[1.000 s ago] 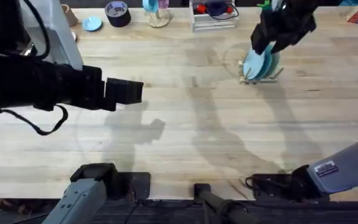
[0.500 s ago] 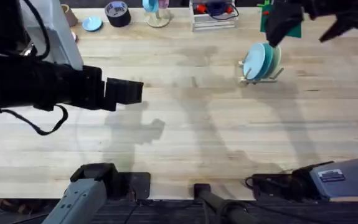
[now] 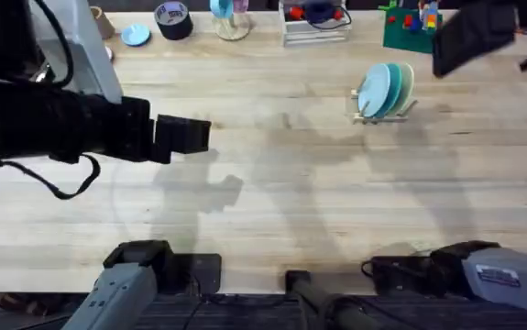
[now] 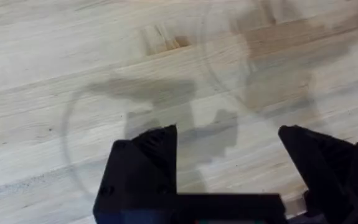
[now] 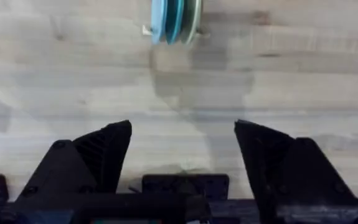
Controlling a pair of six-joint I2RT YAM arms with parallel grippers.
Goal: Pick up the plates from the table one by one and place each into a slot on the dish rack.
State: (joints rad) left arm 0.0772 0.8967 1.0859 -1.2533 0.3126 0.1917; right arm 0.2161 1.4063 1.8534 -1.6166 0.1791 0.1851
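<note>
The plates (image 3: 384, 89) stand on edge in the dish rack (image 3: 379, 112) (3 slots filled); both grippers, left (image 4: 228, 146) and right (image 5: 183, 140), gape empty.

Cut off, blurred, half-hidden
The right gripper (image 3: 492, 37) is a dark blur cut by the overhead view's edge; beyond its jaws, the dish rack (image 5: 146, 30) is mostly hidden behind the plates (image 5: 175, 18)

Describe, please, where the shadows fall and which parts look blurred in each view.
Overhead: the left arm close under the camera is large and dark, its soft shadow on the table; the right tool is smeared. Left wrist: the left tool is soft-edged, with its grey shadow on the planks. Right wrist: the dish rack casts a faint shadow toward the open right tool.
</note>
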